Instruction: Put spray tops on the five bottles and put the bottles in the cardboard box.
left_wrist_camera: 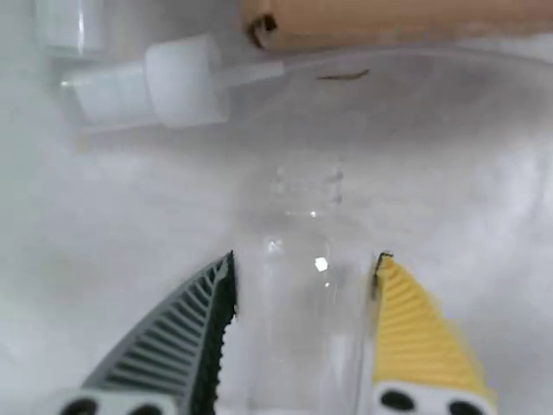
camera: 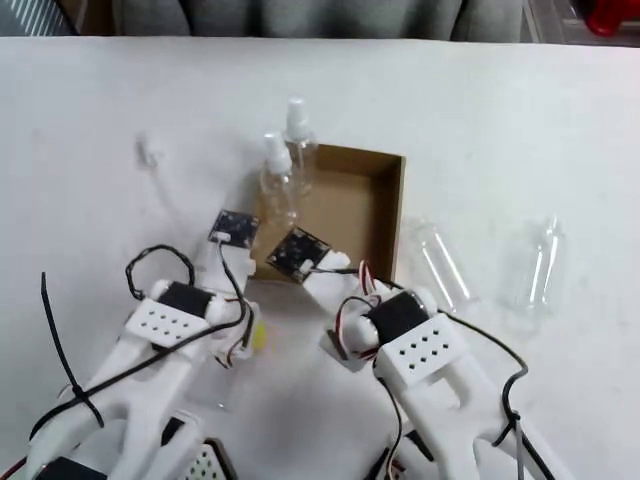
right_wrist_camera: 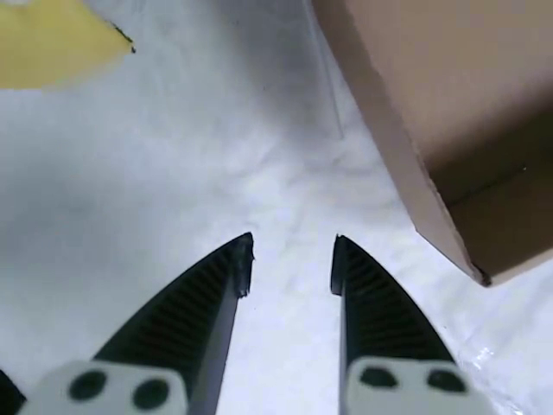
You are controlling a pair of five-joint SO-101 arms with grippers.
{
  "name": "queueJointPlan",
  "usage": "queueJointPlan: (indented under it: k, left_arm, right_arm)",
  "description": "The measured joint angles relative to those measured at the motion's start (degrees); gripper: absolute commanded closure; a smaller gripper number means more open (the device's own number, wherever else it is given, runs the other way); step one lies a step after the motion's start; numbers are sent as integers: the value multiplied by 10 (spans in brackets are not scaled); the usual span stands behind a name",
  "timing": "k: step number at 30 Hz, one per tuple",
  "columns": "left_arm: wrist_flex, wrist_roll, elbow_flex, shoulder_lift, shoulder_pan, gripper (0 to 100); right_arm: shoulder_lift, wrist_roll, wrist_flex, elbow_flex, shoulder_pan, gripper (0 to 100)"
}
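Left fingers point(left_wrist_camera: 177, 341) — ribbed grey and yellow — seemingly clamp a clear bottle point(left_wrist_camera: 302, 298); right fingers point(right_wrist_camera: 203, 316) narrowly parted, empty.

Bottle point(left_wrist_camera: 302, 294): clear glossy plastic. Spray top point(left_wrist_camera: 173, 82): white smooth plastic. Box point(camera: 350, 215): matt brown cardboard. Table point(camera: 500, 120): white, matt, cloth-like. Right gripper point(right_wrist_camera: 292, 246) fingers: ribbed matt black plastic.

The box point(camera: 385, 215) blocks the middle of the table point(camera: 520, 110), with two capped bottles point(camera: 280, 180) at its far left corner. Two bare bottles point(camera: 445, 265) lie toward the right edge. Passing room runs along the far edge.
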Motion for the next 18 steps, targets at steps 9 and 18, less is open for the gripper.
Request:
queueJointPlan:
  k: [9,18]
  left_arm:
    - [15,2,0,0,0,808]
    - [16,2,0,0,0,749]
  right_arm:
    - [0,0,0,0,20,886]
    - [-2,0,0,0,21,886]
